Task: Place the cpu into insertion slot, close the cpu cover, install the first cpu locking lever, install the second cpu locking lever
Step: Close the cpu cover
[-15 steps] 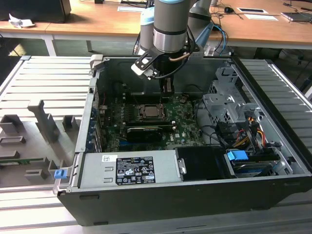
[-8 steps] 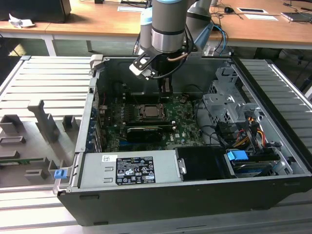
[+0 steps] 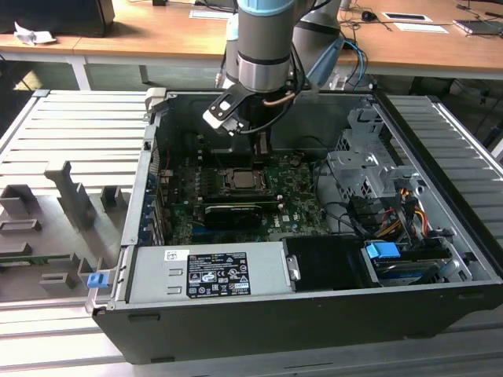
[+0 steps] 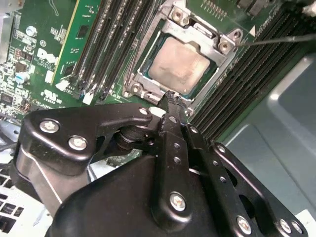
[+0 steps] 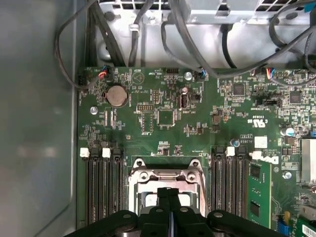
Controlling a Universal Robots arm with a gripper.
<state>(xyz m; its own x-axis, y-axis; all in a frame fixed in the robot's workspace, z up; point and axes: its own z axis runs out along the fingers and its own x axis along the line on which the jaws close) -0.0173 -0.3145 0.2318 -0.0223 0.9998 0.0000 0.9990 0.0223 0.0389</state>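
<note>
Nearest in the exterior view, a grey labelled box sits inside the front wall of an open computer case. The case rests on a ribbed grey table, with wooden desks behind. The arm reaches down into the case, and its gripper hangs just above the green circuit board. The cpu lies in the insertion slot.

In the second wrist view, the fingers are pressed together with nothing between them. Their tip touches the edge of the cpu cover, which lies flat around the cpu. A thin metal rod runs off from one corner.

In the first wrist view, the closed fingers overlap the cover, with memory slots on either side.
</note>
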